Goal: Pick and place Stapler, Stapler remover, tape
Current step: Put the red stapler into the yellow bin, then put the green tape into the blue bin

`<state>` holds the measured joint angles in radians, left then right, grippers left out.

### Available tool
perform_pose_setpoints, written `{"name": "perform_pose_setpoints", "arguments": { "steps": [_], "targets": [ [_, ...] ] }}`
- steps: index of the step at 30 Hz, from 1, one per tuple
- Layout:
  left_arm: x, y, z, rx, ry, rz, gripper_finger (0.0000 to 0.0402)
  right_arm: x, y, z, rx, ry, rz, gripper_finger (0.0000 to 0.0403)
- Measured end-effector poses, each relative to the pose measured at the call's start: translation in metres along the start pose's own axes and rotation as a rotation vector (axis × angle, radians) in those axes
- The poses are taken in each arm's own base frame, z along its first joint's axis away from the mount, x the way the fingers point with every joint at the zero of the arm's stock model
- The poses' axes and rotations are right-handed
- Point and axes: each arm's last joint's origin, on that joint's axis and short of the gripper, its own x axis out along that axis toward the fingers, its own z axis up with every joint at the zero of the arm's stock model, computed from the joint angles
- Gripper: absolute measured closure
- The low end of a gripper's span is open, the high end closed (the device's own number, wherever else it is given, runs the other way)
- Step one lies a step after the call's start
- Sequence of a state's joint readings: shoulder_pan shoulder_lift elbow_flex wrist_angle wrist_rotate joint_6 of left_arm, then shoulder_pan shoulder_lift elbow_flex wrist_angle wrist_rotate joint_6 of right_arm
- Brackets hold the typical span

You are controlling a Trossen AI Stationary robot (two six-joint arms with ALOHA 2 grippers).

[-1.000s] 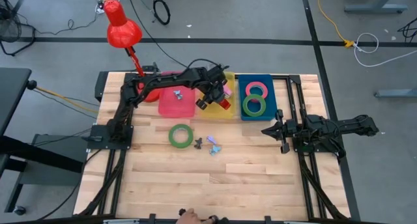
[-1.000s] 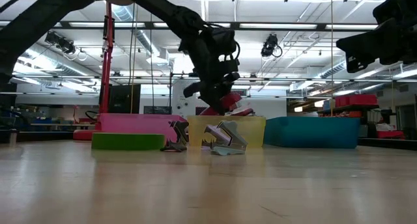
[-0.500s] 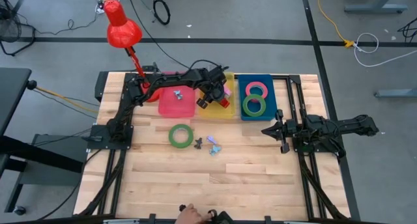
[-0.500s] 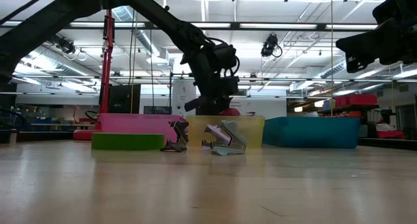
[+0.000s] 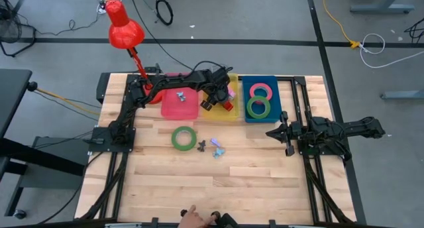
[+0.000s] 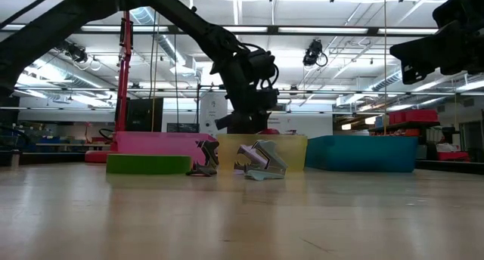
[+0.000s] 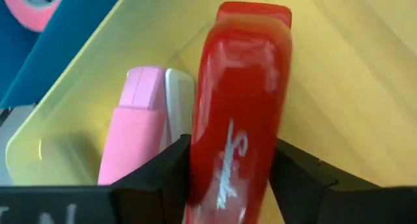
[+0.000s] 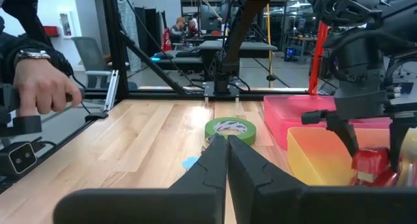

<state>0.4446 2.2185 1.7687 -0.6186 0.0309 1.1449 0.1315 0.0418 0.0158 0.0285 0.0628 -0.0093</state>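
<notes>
Wooden slats are making up the counter (image 5: 252,162), and toward its far edge the yellow bin (image 5: 224,112) is sitting between a pink bin (image 5: 179,107) and a blue bin (image 5: 260,99), serving as the landmark for everything else. Over that yellow bin the left tool (image 5: 223,98) is hanging with its fingers opening around the red stapler (image 7: 240,113), whose long axis is running straight out ahead of the fingers and lying alongside a pink stapler (image 7: 133,136) already resting inside. Well off to the blue bin's side of the yellow bin, the right tool (image 5: 278,132) is waiting pinched together and empty, so the left arm is plainly the nearer one for setting the stapler down.
</notes>
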Motion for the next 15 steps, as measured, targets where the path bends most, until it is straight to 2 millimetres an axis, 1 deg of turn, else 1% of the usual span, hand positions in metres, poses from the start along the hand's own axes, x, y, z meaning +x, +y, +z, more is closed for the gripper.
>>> {"name": "perform_pose_setpoints", "arguments": {
  "steps": [6, 10, 12, 15],
  "targets": [
    [0.0, 0.0, 0.0, -0.013, 0.037, 0.019, 0.0163, 0.0, 0.0, 0.0, 0.0, 0.0, 0.0, 0.0385],
    [-0.002, -0.002, 0.005, 0.004, 0.1, 0.046, 0.0145, 0.0, 0.0, 0.0, 0.0, 0.0, 0.0, 0.0385],
    [-0.008, -0.002, 0.009, 0.009, 0.123, 0.049, 0.0142, 0.0, 0.0, 0.0, 0.0, 0.0, 0.0, 0.0385],
    [-0.023, 0.001, 0.018, -0.002, 0.12, 0.058, 0.0141, 0.0, 0.0, 0.0, 0.0, -0.001, 0.0, 0.0385]
  ]
}}
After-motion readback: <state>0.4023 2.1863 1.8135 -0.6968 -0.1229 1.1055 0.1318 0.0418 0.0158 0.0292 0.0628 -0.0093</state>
